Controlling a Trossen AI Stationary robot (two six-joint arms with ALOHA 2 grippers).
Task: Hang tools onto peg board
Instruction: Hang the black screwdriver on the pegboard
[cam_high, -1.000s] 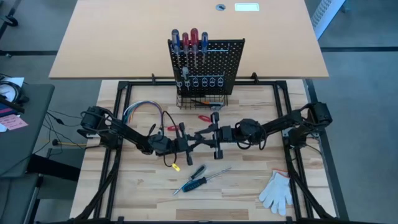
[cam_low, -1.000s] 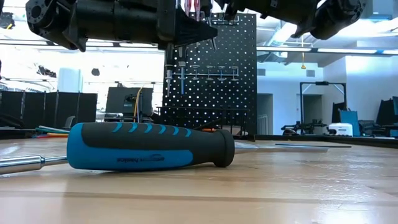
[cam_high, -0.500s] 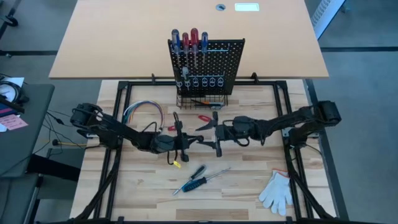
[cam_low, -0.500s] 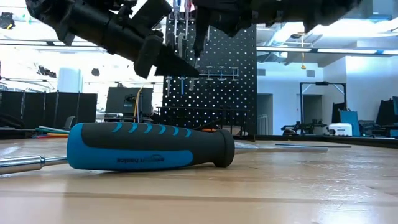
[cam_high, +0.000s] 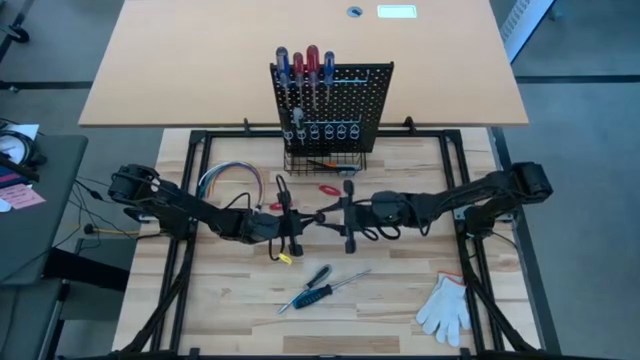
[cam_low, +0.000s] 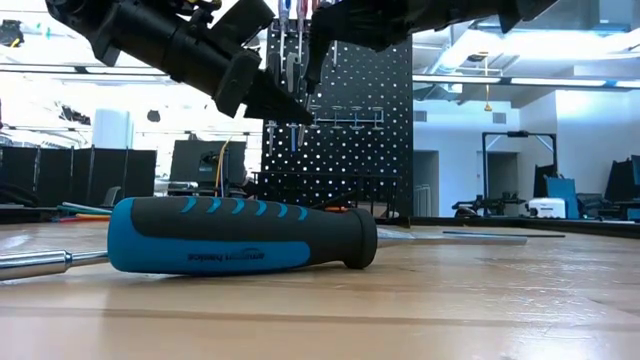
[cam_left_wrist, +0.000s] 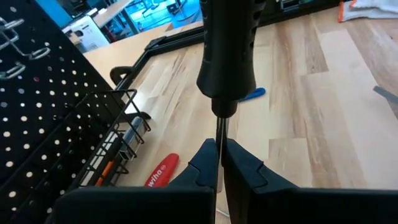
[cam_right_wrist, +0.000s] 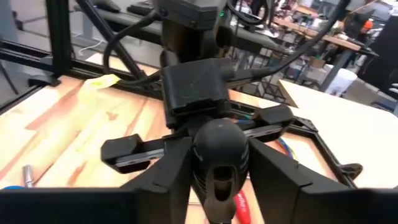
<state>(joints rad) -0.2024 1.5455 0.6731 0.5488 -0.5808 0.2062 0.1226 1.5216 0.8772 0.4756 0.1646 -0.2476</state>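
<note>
Since a second ago, we are seeing both arms lower. Our left gripper is pinching shut on the thin metal shaft of a black-handled screwdriver, while our right gripper is closing its fingers around that handle. They are meeting mid-table, near the upright black perforated peg board at the far side, which is holding four screwdrivers.

The peg board is black and dotted with holes, the screwdriver lying on the pale wood table has a blue-and-black handle, the glove is white, and the wires are multicoloured.
</note>
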